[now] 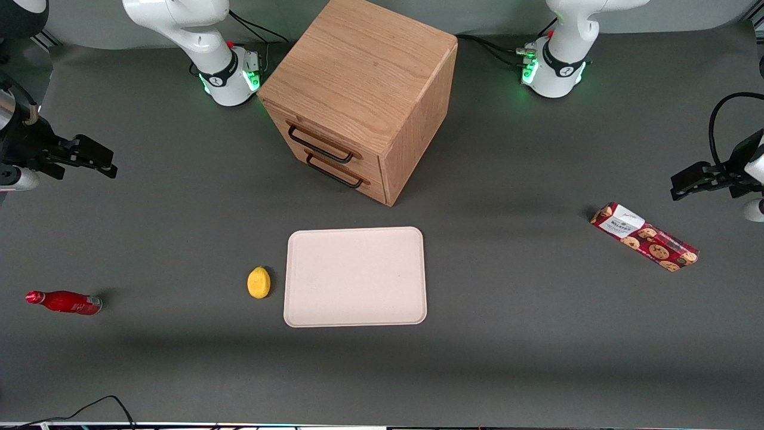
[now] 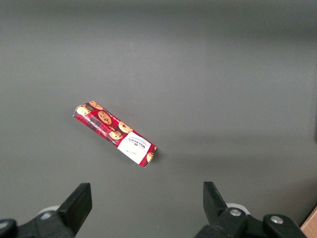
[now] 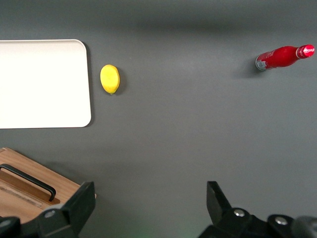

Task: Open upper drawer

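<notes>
Wooden cabinet (image 1: 358, 89) standing on the grey worktop (image 1: 507, 334), between the two arm bases, turned at an angle so that its drawer face looks toward the working arm's end. Upper drawer (image 1: 325, 141) shut flush with the cabinet face, thin black bar handle (image 1: 319, 145) untouched. Lower drawer (image 1: 340, 173) likewise shut, directly beneath, with a matching handle.

Claw (image 1: 101, 162) held above the worktop toward the working arm's end, well apart from the cabinet and from the upper drawer's handle. Fingers spread wide, nothing between them; confirmed in the right wrist view, where both fingertips (image 3: 81, 201) frame bare grey surface. Claw midpoint there (image 3: 148, 203). Corner of the cabinet (image 3: 29, 191) and one black handle (image 3: 27, 178) visible in the same view, clear of the fingers.

Pale rectangular tray (image 1: 355, 276) lying flat, nearer to the front camera than the cabinet, nothing on it. Lemon (image 1: 258, 282) just beside the tray's edge on the working arm's side, not touching it; same pairing seen from the wrist, tray (image 3: 42, 84) and lemon (image 3: 110, 79). Red bottle (image 1: 62, 302) lying on its side toward the working arm's end, well apart from the lemon; also seen from the wrist (image 3: 283, 56).

Red biscuit packet (image 1: 644, 236) lying flat toward the parked arm's end, well apart from cabinet and tray; also in the left wrist view (image 2: 115, 134).
</notes>
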